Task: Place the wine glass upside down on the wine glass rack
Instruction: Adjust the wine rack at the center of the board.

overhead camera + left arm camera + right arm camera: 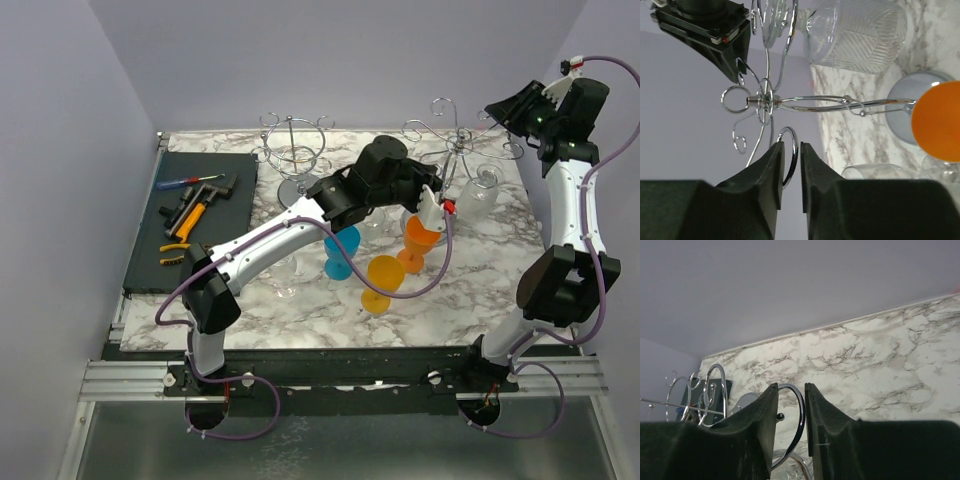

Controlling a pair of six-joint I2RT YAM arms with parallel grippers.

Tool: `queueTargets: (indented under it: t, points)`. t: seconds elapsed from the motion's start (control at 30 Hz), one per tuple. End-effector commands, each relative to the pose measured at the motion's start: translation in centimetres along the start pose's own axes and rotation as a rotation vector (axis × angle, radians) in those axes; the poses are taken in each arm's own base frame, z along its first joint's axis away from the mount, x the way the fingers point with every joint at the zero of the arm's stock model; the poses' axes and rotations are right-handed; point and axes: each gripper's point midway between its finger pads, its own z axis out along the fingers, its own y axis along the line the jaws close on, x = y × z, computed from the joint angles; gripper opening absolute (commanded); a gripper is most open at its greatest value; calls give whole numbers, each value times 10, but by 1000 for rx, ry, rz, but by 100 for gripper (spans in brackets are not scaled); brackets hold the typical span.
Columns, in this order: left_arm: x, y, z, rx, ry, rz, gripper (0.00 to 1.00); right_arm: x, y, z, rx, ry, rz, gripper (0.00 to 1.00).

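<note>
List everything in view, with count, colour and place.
Wine glass racks: two, chrome, far side of table.
Coloured glasses: one blue, two orange, table centre.
Clear glasses: several, count unclear, by the right rack and table centre.
Mat: one, black, table's left.
Hand tools: several, yellow, red and blue handles, on the mat.
Table: one, white marble.
Left gripper: black, jaws narrowly apart around a right-rack loop.
Right gripper: black, likewise.

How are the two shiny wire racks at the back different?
The left rack has curly hooks on top and round rings below; the right rack has curly hooks too. No gripper is at the left rack, but the left gripper and right gripper each have a wire loop of the right rack between their fingers. Both are shiny silver wire, standing on the marble table.
</note>
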Motion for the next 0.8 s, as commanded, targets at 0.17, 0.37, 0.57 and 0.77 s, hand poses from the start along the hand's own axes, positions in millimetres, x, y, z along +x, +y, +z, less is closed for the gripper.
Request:
queueTargets:
  t: [0.17,0.37,0.57,0.77]
  points:
    - [8,16,8,-63,46,20,7,-5,15,-10,-44,-17,-14,24]
    - [30,20,6,-79,98,20,0,-6,15,-18,-22,-39,-22,17]
    - [66,40,1,-139,171,-22,0,-5,14,-30,18,-83,-21,9]
    - [80,57,1,-181,175,-51,0,1,16,-40,32,-105,17,3]
